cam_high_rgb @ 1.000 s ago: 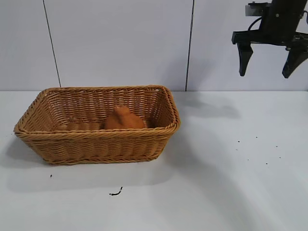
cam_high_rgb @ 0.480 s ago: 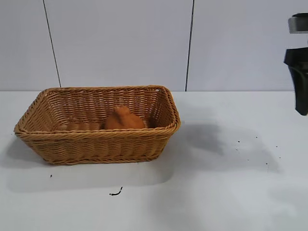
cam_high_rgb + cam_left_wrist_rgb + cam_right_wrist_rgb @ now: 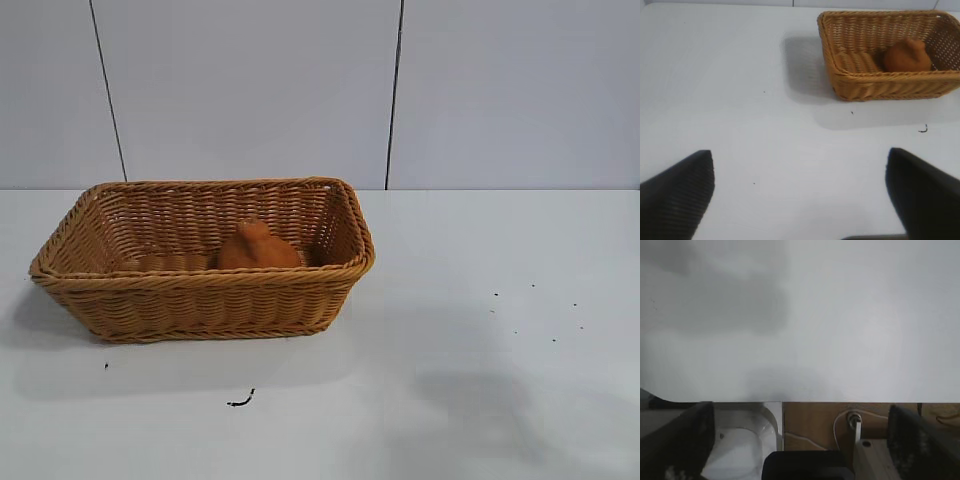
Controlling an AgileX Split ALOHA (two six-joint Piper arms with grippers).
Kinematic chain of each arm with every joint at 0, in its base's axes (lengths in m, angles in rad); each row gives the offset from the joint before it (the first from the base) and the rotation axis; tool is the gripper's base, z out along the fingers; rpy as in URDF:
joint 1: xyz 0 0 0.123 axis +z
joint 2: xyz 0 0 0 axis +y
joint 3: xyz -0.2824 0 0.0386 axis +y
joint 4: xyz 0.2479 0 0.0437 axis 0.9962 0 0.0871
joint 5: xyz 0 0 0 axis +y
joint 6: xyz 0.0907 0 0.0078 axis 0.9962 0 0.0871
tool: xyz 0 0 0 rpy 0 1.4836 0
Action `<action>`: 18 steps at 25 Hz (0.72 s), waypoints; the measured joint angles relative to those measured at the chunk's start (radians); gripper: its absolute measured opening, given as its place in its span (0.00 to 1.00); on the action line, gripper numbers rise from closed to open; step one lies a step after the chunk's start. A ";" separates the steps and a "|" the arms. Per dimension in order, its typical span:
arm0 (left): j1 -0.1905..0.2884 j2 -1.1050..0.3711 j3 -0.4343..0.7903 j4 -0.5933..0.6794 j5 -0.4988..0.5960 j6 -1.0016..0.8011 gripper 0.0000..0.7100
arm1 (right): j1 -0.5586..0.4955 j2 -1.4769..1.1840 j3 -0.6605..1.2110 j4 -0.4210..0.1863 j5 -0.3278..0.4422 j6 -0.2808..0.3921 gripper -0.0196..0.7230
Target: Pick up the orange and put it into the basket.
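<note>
The orange [image 3: 256, 247] lies inside the wicker basket [image 3: 200, 300], near its middle, knob upward. Both also show in the left wrist view, the orange [image 3: 907, 56] in the basket [image 3: 880, 85]. Neither gripper appears in the exterior view. My left gripper [image 3: 800, 170] is open and empty above bare table, well away from the basket. My right gripper [image 3: 800, 420] is open and empty, over the table's edge, with nothing of the task in its view.
A small dark scrap [image 3: 240, 401] lies on the white table in front of the basket. Dark specks [image 3: 530, 310] dot the table at the right. Beyond the table's edge the right wrist view shows a wooden mount [image 3: 810, 425] and cables.
The right arm, up at the right of the exterior view a second ago, has moved right and out of that view. The orange and basket have not moved.
</note>
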 joint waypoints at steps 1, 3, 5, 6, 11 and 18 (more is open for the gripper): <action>0.000 0.000 0.000 0.000 0.000 0.000 0.94 | 0.000 -0.055 0.000 0.000 -0.005 0.000 0.88; 0.000 0.000 0.000 0.000 0.000 0.000 0.94 | 0.000 -0.152 0.000 0.001 -0.008 0.000 0.88; 0.000 0.000 0.000 0.000 0.000 0.000 0.94 | 0.000 -0.242 0.000 0.001 -0.008 0.000 0.88; 0.000 0.000 0.000 0.000 0.000 0.000 0.94 | 0.000 -0.291 0.000 0.001 -0.008 0.000 0.88; 0.000 0.000 0.000 0.000 0.000 0.000 0.94 | 0.000 -0.509 0.002 0.001 -0.008 -0.001 0.88; 0.000 0.000 0.000 0.000 0.000 0.000 0.94 | 0.000 -0.571 0.003 -0.003 -0.007 0.001 0.88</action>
